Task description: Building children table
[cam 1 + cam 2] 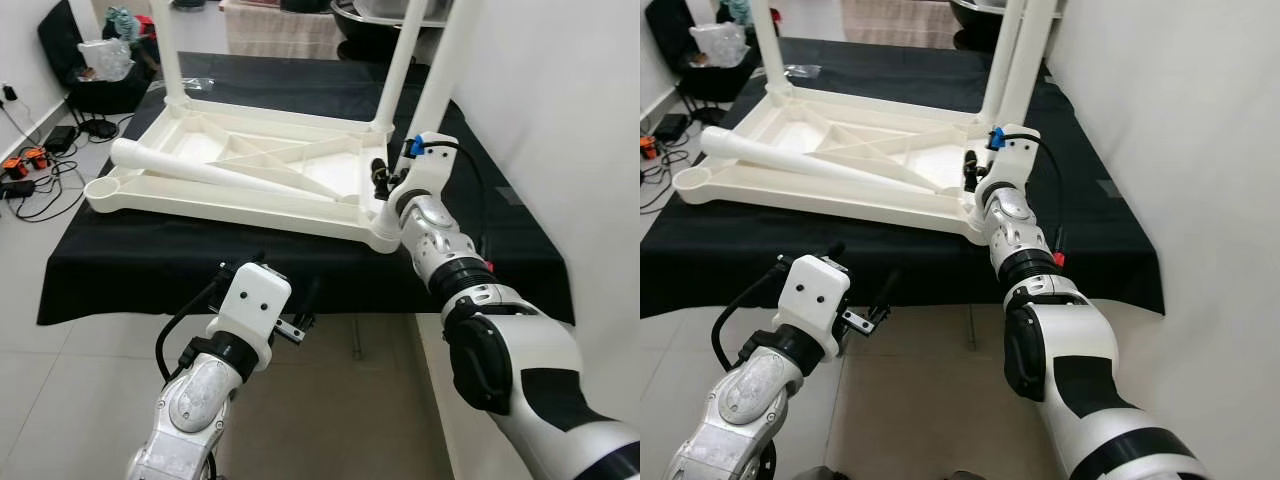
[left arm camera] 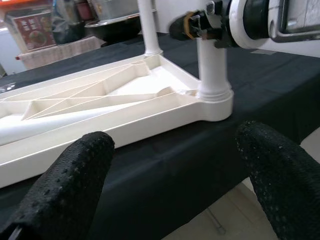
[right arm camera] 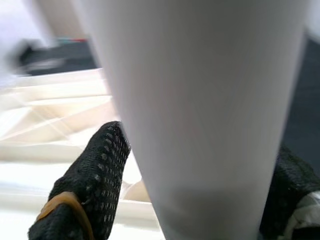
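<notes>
Tabletop (image 1: 250, 165), white plastic, lies upside down on the black-draped worktop (image 1: 130, 265). A loose leg (image 1: 200, 172) lies across its ribbed underside. Right gripper (image 1: 390, 180) is clamped around the upright leg (image 1: 432, 95) at the tabletop's near corner socket. Left gripper (image 2: 175, 175) hovers just off the worktop's front edge, fingers (image 2: 75, 175) spread wide, holding nothing.
</notes>
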### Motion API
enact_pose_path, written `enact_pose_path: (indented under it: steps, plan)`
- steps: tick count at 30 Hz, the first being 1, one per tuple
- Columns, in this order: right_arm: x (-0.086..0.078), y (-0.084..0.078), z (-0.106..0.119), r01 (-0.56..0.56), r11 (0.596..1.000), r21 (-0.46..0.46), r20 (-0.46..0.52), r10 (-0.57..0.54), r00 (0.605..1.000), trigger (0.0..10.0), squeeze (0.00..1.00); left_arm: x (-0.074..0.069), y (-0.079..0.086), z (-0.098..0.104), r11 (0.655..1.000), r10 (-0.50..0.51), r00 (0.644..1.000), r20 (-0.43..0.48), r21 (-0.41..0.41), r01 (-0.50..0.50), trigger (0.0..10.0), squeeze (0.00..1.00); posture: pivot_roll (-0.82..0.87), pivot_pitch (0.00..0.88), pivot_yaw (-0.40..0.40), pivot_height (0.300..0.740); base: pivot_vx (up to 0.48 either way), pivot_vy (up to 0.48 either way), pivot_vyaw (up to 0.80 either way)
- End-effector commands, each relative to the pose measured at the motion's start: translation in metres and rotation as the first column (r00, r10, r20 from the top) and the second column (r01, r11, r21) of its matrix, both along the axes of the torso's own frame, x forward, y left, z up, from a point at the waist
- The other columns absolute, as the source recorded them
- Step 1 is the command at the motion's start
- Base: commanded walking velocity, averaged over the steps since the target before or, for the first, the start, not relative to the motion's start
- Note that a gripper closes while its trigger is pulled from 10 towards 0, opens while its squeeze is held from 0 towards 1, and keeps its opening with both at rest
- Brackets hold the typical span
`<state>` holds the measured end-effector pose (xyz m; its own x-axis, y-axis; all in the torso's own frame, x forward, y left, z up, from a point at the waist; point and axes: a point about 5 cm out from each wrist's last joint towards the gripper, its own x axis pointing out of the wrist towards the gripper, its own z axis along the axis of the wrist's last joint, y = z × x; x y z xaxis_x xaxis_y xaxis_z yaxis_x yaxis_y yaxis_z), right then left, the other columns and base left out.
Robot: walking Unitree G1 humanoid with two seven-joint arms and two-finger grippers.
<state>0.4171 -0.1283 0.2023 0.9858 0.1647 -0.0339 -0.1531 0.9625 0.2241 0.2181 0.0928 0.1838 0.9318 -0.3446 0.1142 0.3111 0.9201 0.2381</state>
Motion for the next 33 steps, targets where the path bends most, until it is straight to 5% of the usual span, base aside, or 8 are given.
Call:
enact_pose_path:
  steps: [1,4,6,17,18,30,32,33]
  plan:
    - [-0.002,0.018,0.007,-0.217,0.976,0.001,0.041,0.216,0.975,10.0,0.0,0.001,0.0,-0.004,1.0,0.005,1.0,-0.009,0.007,-0.005,10.0,0.0,0.08,0.055,-0.117,0.74,0.0,0.0,0.0]
    - [-0.005,0.018,0.007,-0.341,0.94,-0.015,0.057,0.341,0.938,10.0,0.0,0.0,0.0,-0.004,1.0,0.005,1.0,-0.01,0.007,-0.005,10.0,0.0,0.08,0.055,-0.117,0.74,0.0,0.0,0.0]
    - [-0.011,0.013,0.008,-0.523,0.851,-0.05,0.078,0.525,0.847,10.0,0.0,0.0,0.0,-0.004,1.0,0.002,1.0,-0.01,0.007,-0.002,10.0,0.0,0.08,0.056,-0.113,0.74,0.0,0.0,0.0]
    - [-0.021,0.014,0.014,-0.728,0.685,-0.041,0.131,0.726,0.675,10.0,0.0,0.0,0.0,-0.004,1.0,0.002,1.0,-0.01,0.008,-0.002,10.0,0.0,0.08,0.047,-0.112,0.74,0.0,0.0,0.0]
    - [-0.022,0.017,0.014,-0.742,0.669,-0.038,0.14,0.739,0.659,0.0,0.0,0.0,0.0,-0.004,1.0,0.001,1.0,-0.01,0.008,-0.001,10.0,0.0,0.08,0.047,-0.112,0.74,0.0,0.0,0.0]
    - [-0.021,0.027,0.011,-0.706,0.708,-0.034,0.162,0.701,0.695,0.0,0.0,0.0,-0.001,-0.004,1.0,-0.001,1.0,-0.007,0.01,0.002,10.0,0.0,0.08,0.037,-0.114,0.74,0.0,0.0,0.0]
    - [-0.016,0.025,0.01,-0.622,0.782,-0.051,0.143,0.622,0.77,0.0,0.0,0.0,-0.001,-0.004,1.0,-0.001,1.0,-0.006,0.01,0.001,10.0,0.0,0.08,0.037,-0.114,0.74,0.0,0.0,0.0]
    - [-0.009,0.021,0.009,-0.477,0.876,-0.079,0.101,0.483,0.87,0.0,0.0,0.0,-0.001,-0.004,1.0,-0.001,1.0,-0.005,0.01,0.001,10.0,0.0,0.08,0.036,-0.115,0.74,0.0,0.0,0.0]
